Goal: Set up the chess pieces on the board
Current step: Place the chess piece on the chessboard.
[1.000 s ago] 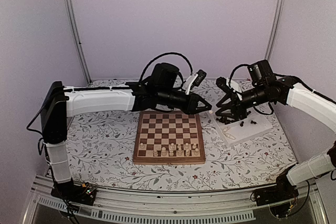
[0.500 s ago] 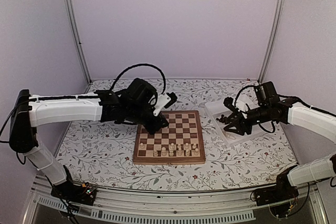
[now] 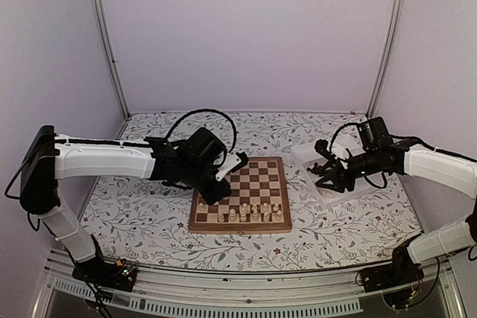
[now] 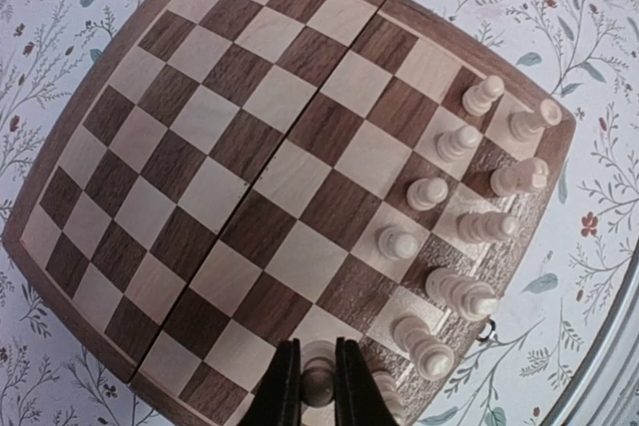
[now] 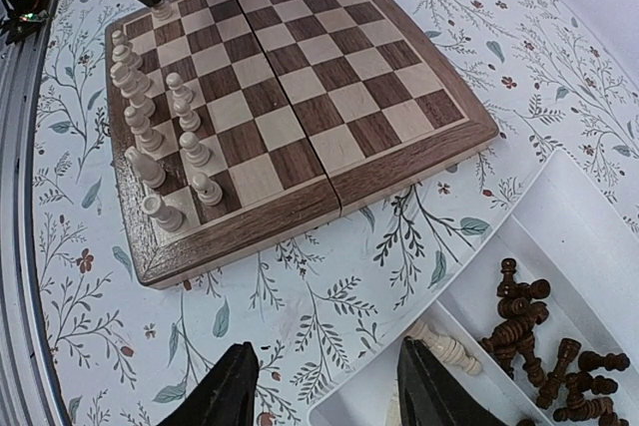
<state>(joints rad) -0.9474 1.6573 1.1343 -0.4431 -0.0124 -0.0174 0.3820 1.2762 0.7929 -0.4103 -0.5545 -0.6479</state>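
Partly hidden, a pale piece point(image 4: 319, 382) sits clamped in the left gripper point(image 4: 317, 348).

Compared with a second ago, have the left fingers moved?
Yes: the left fingers swung from the board's far right corner to its near left side.

chess pieces point(image 3: 250, 212) on board point(image 3: 257, 179), tray point(image 3: 303, 154) right

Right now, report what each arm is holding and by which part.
The left gripper pinches a pale chess piece by its sides, fingers shut on it over the board. The right gripper holds nothing, fingers open.
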